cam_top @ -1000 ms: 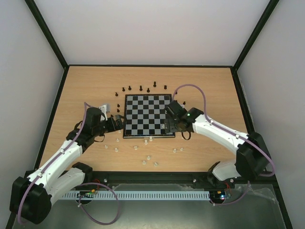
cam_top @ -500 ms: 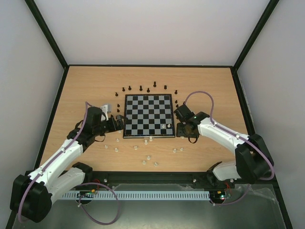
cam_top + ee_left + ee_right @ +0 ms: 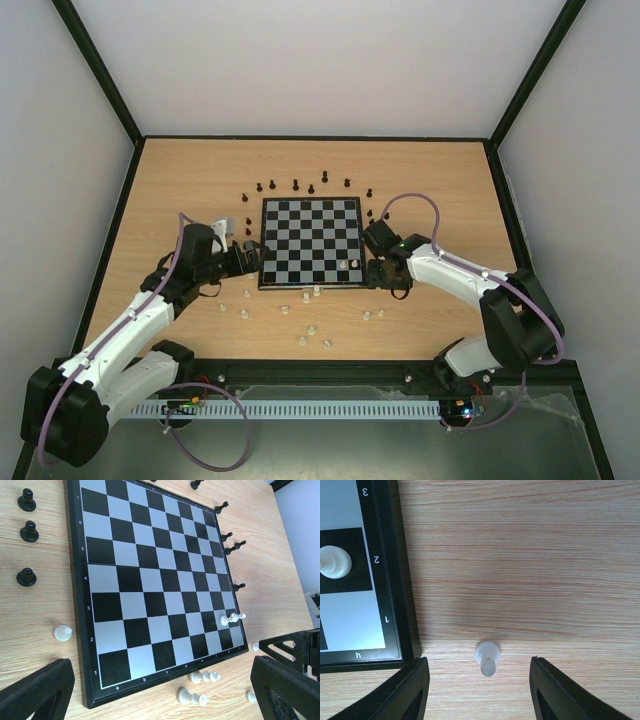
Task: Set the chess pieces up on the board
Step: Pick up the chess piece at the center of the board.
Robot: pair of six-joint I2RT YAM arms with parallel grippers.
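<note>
Hovering just off the near right corner of the board (image 3: 395, 580), my right end effector (image 3: 476, 687) is unclenched. Its fingers stand either side of a cream-white pawn (image 3: 487, 659) that rests on the tabletop (image 3: 530, 555), and neither finger touches it. A second pawn (image 3: 333, 562) stands on the board's h2 square. My left end effector (image 3: 160, 685) gapes wide and empty beside the board's left edge. More white pieces (image 3: 312, 329) are scattered on the tabletop along the near side, while black pieces (image 3: 296, 184) stand off the board along its far and left sides.
</note>
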